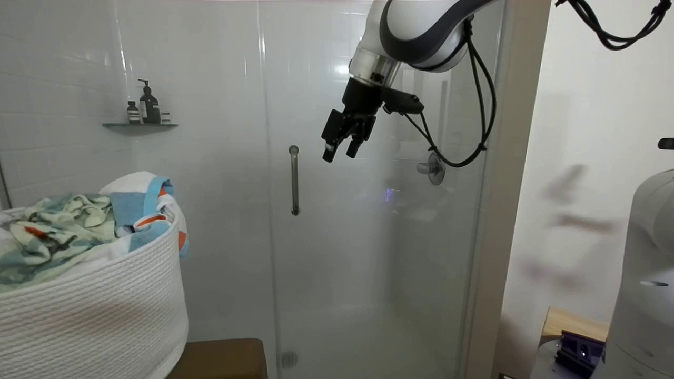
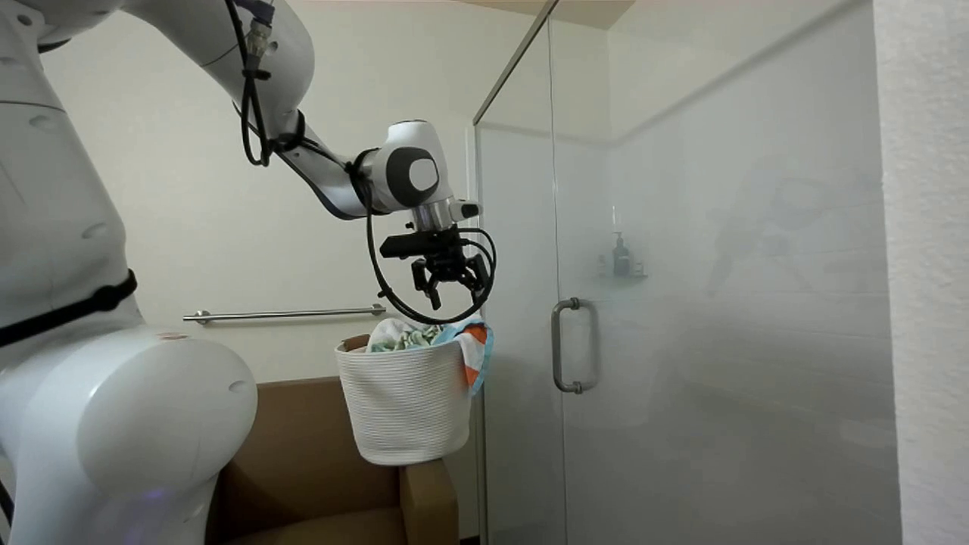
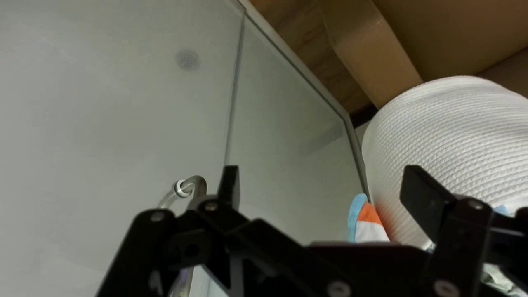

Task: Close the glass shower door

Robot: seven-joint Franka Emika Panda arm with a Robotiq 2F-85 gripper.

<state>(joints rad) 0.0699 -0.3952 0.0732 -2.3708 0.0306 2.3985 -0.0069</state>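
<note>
I have the claw [image 3: 319, 181] spread wide; beside it stands the glass shower door [image 2: 719, 424], its handle [image 3: 199, 184] partly masked by one finger [image 3: 229, 187], so I can't judge clearance.

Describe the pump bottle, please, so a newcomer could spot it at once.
Left of the glass shower door, in an exterior view, find the corner shelf. The dark pump bottle there stands between a smaller bottle and a low container, tallest of the three.
</note>
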